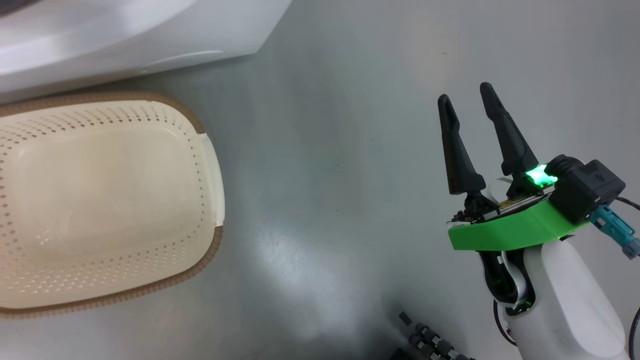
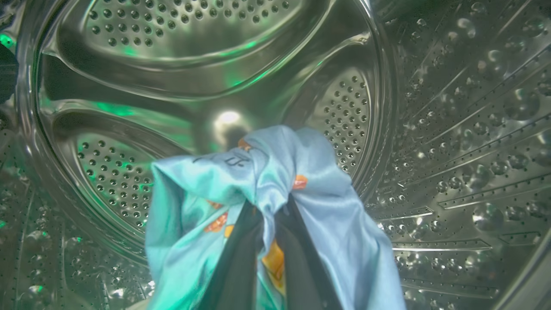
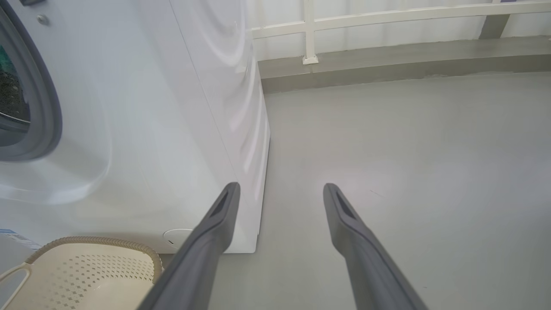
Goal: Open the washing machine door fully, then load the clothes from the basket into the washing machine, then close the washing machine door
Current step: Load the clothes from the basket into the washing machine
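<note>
1. the left gripper [image 2: 269, 206] is clenched on the clothes [image 2: 310, 172], deep inside the washing machine [image 2: 452, 172], whose back wall lies straight ahead of the claw.
2. the right gripper [image 1: 465, 95] is spread, holds nothing, and is well right of the bare basket [image 1: 100, 190].

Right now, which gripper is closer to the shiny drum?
Left. The left gripper is inside the drum, shut on the clothes. The right gripper hangs open outside the machine, over the floor, to the right of the basket.
</note>
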